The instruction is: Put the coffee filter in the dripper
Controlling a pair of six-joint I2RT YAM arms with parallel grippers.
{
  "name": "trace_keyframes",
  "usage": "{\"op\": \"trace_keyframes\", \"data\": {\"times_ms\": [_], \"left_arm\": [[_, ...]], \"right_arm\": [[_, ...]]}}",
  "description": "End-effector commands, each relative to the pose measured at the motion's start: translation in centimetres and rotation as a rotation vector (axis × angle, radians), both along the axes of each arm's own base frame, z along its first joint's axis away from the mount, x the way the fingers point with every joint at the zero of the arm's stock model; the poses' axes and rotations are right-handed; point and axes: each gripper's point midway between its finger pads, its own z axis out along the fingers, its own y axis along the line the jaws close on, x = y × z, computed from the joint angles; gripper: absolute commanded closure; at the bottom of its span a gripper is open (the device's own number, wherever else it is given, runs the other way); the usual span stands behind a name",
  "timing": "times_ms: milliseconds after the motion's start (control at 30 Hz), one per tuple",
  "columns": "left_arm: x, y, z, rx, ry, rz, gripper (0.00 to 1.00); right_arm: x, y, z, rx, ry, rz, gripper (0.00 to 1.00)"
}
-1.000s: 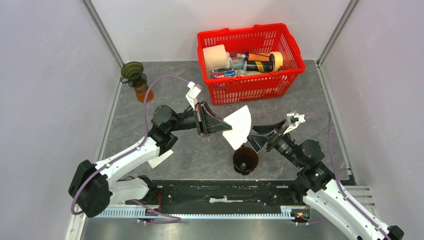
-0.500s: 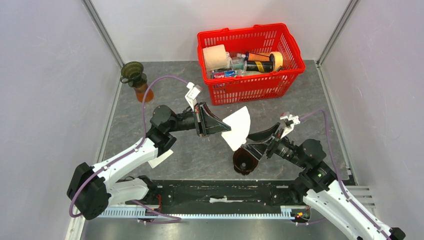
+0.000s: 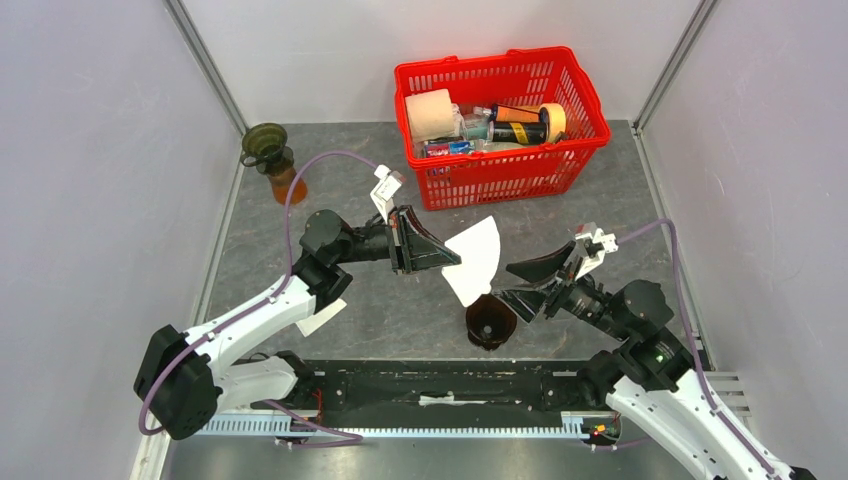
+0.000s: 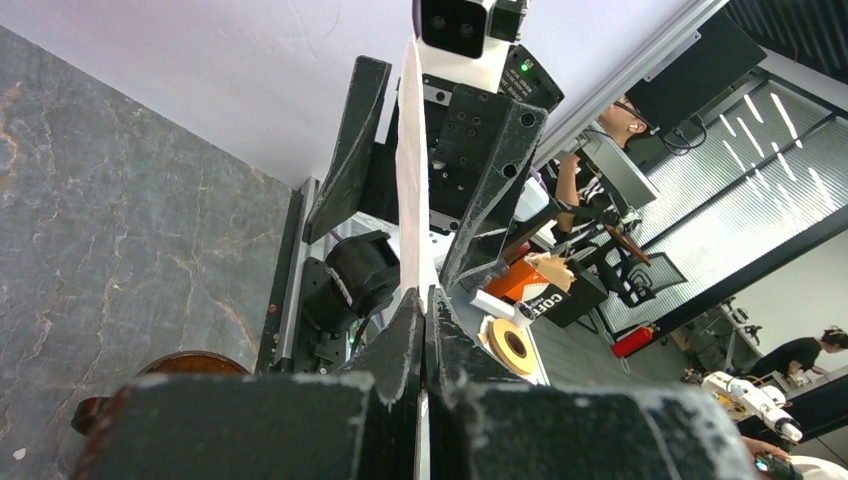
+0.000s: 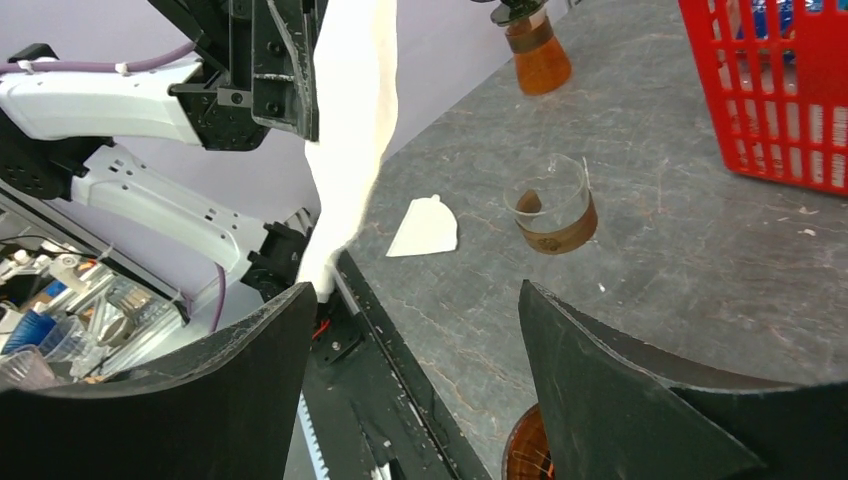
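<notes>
My left gripper is shut on a white paper coffee filter and holds it in the air, its lower tip high above the brown dripper on the table. In the left wrist view the filter shows edge-on between the closed fingers, with the dripper rim low at the left. My right gripper is open and empty, just right of the filter and above the dripper's right side. In the right wrist view the filter hangs at upper left and the dripper lies between the fingers at the bottom.
A red basket with several items stands at the back. An orange carafe with a green funnel stands at the back left. A second white filter lies on the table by the left arm. A glass cup shows in the right wrist view.
My right gripper reached in beside the dripper, then drew back slightly to the right and rose. The left gripper and filter shifted only slightly.
</notes>
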Motion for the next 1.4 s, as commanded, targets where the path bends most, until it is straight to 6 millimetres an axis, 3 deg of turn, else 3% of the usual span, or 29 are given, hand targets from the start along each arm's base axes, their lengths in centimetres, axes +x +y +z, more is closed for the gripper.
{"op": "trace_keyframes", "data": {"times_ms": [0, 467, 1033, 1367], "left_arm": [[-0.5, 0.3, 1.1, -0.025, -0.087, -0.014, 0.98], [-0.4, 0.2, 1.0, -0.025, -0.082, -0.016, 0.98], [0.5, 0.3, 0.7, -0.012, -0.088, 0.046, 0.98], [0.3, 0.3, 0.9, -0.022, -0.093, 0.039, 0.98]], "right_arm": [[0.0, -1.1, 0.4, -0.047, -0.021, -0.051, 0.18], [0.2, 0.2, 1.2, 0.003, -0.014, 0.0, 0.17], [-0.2, -0.8, 0.9, -0.015, 0.016, -0.03, 0.16], [1.0, 0.5, 0.8, 0.013, 0.053, -0.02, 0.16]]}}
